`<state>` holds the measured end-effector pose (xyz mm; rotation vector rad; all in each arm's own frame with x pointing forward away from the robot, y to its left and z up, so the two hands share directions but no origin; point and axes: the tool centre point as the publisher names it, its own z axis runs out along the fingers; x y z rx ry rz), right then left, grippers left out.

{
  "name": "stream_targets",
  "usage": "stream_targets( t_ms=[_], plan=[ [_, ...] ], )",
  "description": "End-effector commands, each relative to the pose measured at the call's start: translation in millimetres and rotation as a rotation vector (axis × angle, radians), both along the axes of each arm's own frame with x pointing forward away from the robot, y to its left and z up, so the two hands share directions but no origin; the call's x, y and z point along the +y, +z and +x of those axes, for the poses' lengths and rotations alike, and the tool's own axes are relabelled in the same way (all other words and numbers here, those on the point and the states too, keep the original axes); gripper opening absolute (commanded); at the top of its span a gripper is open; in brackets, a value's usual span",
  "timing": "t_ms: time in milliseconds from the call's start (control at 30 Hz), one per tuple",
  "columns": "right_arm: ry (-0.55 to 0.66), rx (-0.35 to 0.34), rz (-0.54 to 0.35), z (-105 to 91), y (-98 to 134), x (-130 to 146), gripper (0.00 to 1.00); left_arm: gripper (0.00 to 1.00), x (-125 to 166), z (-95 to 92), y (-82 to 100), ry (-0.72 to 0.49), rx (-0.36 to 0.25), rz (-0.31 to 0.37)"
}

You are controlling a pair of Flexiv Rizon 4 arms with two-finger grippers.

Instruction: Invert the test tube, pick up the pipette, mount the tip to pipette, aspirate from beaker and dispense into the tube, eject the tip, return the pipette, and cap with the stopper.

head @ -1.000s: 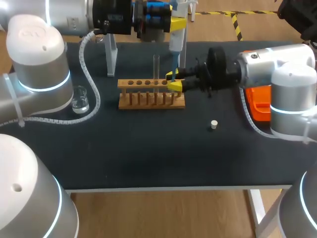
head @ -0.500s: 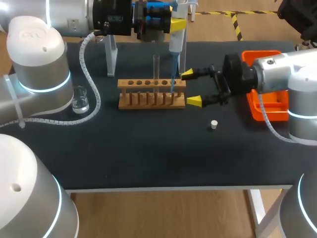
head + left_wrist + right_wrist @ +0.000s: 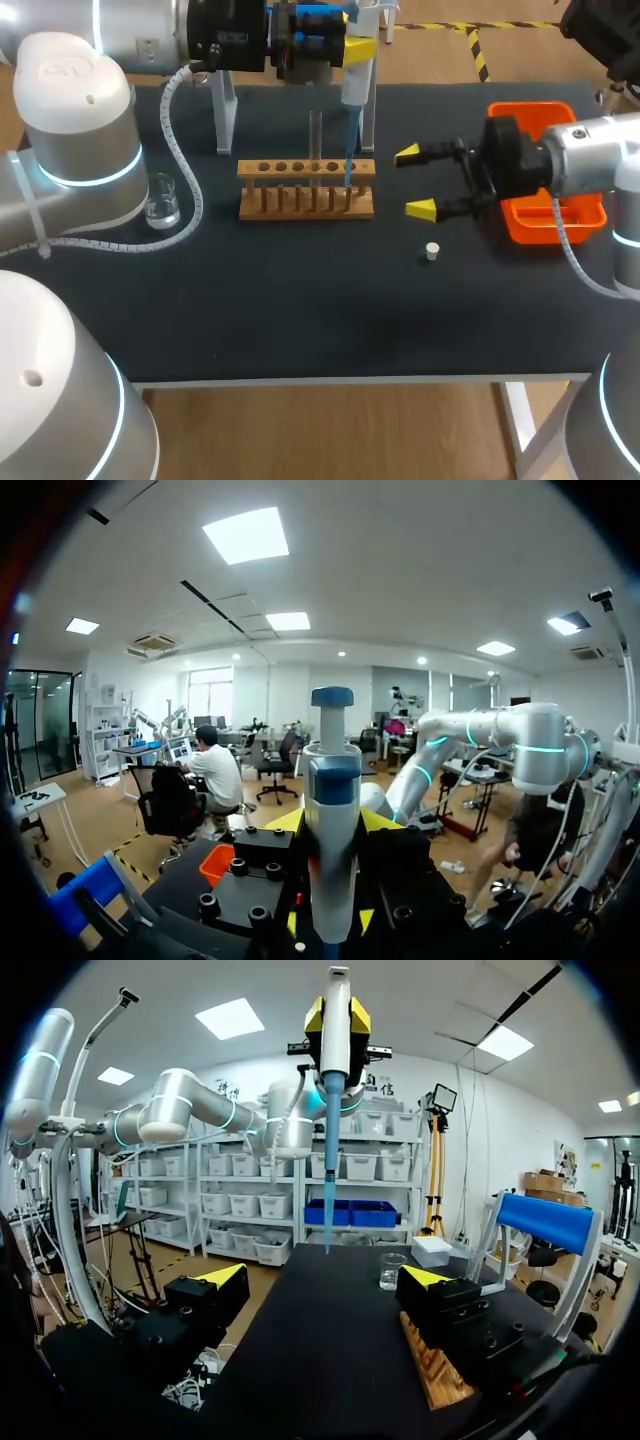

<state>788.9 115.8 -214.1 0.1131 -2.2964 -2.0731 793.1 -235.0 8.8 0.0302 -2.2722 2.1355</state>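
Observation:
My left gripper [image 3: 352, 45] is shut on the white pipette [image 3: 358, 75], holding it upright over the right end of the wooden rack [image 3: 305, 190]. A blue tip [image 3: 349, 150] hangs from the pipette down to rack level. A clear test tube [image 3: 315, 130] stands upright in the rack. My right gripper [image 3: 415, 182] is open and empty, to the right of the rack. In the right wrist view the pipette [image 3: 336, 1015] and blue tip [image 3: 327, 1160] hang ahead of the spread right gripper [image 3: 323, 1276]. The white stopper [image 3: 432, 251] lies on the mat. The left wrist view shows the pipette [image 3: 332, 860] clamped in its gripper.
A glass beaker [image 3: 162, 200] stands left of the rack, close to my left arm's cable. An orange tray [image 3: 545, 215] sits at the right, partly under my right arm. The clear pipette stand [image 3: 225, 115] is at the back behind the rack.
My right gripper let go of the blue tip, opened wide and drew back to the right, away from the rack. The left arm and pipette stayed still.

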Motion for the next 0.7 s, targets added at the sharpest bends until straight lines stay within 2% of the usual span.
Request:
stream_targets(
  t_ms=[33, 667, 700],
  plan=[
    [-0.003, -0.001, -0.002, -2.6, 0.8, -1.6, 1.00, 0.00, 1.1, 0.4, 0.2, -0.003, 0.000, 0.000],
    [-0.003, -0.001, -0.002, -2.6, 0.8, -1.6, 1.00, 0.00, 1.1, 0.4, 0.2, -0.003, 0.000, 0.000],
    [-0.003, -0.001, -0.002, -2.6, 0.8, -1.6, 1.00, 0.00, 8.3, 0.7, -1.5, 0.015, -0.018, 0.003]
  ],
)
